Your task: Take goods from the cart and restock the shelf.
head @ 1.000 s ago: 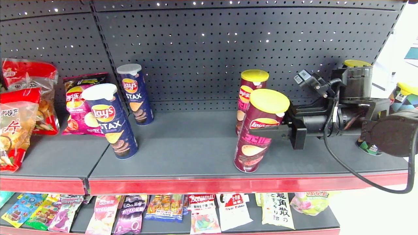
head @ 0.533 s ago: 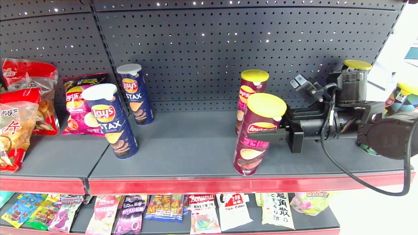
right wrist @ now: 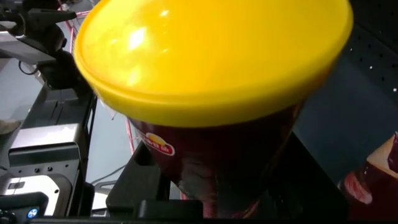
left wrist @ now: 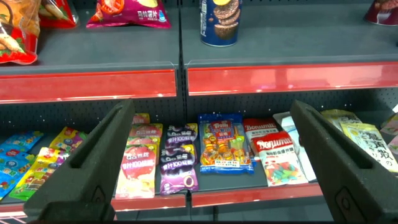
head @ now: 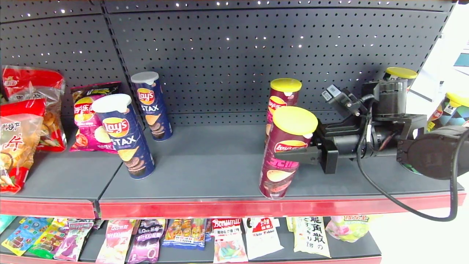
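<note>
A maroon chip can with a yellow lid [head: 284,154] stands tilted near the front edge of the grey upper shelf [head: 220,168], its base close to the red lip. My right gripper [head: 293,156] comes in from the right and is shut on this can around its middle. The right wrist view looks at the same can [right wrist: 230,155] from close up, lid foremost. A second maroon can [head: 281,99] stands upright just behind it. My left gripper [left wrist: 211,155] is open with nothing between its fingers, held low in front of the lower shelf of candy bags [left wrist: 217,149].
Two blue chip cans [head: 126,135] [head: 152,105] stand on the left half of the upper shelf, with snack bags [head: 89,117] [head: 25,124] further left. More yellow-lidded cans [head: 449,106] are at the far right. The shelf between the blue and maroon cans is bare.
My right gripper has moved the maroon can a little to the left and toward the shelf's front edge, lowering it slightly. The other cans have not moved.
</note>
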{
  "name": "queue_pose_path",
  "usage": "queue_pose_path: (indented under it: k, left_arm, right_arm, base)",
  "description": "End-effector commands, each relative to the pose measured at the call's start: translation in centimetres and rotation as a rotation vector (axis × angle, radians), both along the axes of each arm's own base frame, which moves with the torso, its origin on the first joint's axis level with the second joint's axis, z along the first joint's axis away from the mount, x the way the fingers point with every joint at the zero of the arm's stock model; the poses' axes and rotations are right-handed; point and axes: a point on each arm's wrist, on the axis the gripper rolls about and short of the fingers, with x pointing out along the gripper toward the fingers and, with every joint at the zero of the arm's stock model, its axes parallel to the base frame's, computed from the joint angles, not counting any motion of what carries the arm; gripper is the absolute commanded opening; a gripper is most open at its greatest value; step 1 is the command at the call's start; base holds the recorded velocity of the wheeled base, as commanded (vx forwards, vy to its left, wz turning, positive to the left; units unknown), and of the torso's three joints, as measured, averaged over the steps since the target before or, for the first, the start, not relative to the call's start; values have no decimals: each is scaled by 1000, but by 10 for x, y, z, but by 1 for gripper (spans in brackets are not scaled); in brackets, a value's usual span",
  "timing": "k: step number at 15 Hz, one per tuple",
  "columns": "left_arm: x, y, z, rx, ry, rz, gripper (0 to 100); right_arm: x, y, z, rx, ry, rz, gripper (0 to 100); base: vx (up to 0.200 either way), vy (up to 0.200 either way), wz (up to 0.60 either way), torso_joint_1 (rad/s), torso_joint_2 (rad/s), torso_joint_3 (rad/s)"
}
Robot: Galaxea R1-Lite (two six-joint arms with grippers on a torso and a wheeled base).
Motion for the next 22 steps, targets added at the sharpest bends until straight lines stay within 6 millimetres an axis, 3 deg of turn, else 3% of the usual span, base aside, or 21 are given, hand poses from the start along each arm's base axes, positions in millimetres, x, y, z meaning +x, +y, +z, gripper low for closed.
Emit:
queue_pose_path:
  k: [1, 8, 15, 22]
  left_arm:
    - [0, 0, 0, 0, 0, 0, 100]
    - [0, 0, 0, 0, 0, 0, 100]
    - [0, 0, 0, 0, 0, 0, 100]
    - [0, 0, 0, 0, 0, 0, 100]
  right_arm:
    - [2, 3, -3, -2, 8, 11, 0]
    - [7, 0, 7, 8, -36, -8, 0]
    - [-8, -11, 7, -32, -47, -109, 0]
    - [-14, -3, 4, -61, -45, -148, 0]
  base:
    - [0, 0, 0, 0, 0, 0]
    - [0, 0, 0, 0, 0, 0]
    - [0, 0, 0, 0, 0, 0]
    - [0, 0, 0, 0, 0, 0]
